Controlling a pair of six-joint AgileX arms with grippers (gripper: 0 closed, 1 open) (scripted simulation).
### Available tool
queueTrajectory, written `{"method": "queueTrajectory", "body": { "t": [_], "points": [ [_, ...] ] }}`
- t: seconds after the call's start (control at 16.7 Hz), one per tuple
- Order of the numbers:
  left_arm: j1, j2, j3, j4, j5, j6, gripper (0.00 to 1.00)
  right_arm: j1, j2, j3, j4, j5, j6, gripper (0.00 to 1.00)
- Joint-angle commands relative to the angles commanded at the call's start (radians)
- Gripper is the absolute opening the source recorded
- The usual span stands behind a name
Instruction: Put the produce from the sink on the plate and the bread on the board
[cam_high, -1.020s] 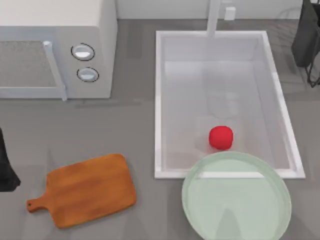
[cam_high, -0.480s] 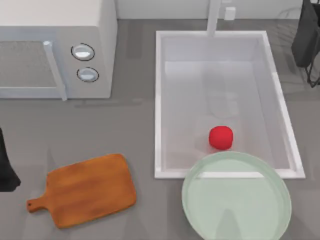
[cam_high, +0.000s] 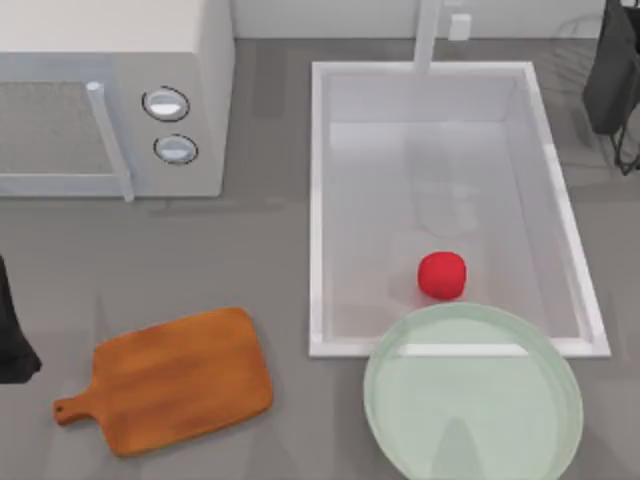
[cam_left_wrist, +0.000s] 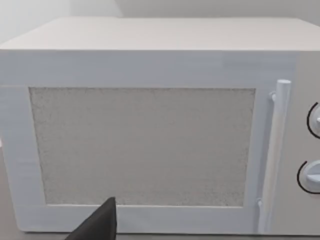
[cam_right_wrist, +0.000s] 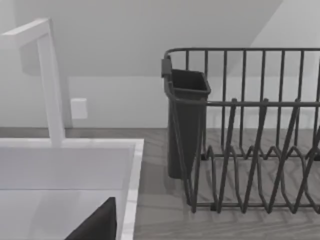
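Note:
The produce, a small red rounded fruit, lies in the white sink near its front rim. In the top view the pale green plate overlaps that rim, just in front of the fruit. On the table's front left lies the orange-brown board, its handle pointing left. The bread is out of view. My left arm is parked at the left edge, beside the board. My right arm is out of the top view. A dark piece of each gripper edges into its own wrist view.
A white microwave with two dials stands at the back left, its door shut. The faucet rises behind the sink. A dark wire dish rack with a cup holder stands right of the sink.

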Motion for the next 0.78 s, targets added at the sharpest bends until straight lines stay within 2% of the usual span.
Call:
{"method": "queueTrajectory", "body": {
  "t": [0.36,0.78],
  "points": [
    [0.000,0.000,0.000,0.000,0.000,0.000,1.00,0.028,0.146,0.123,-0.074,0.001,0.028,1.00],
    [0.000,0.000,0.000,0.000,0.000,0.000,1.00,0.129,0.682,0.569,-0.347,0.002,0.133,1.00]
  ]
}}
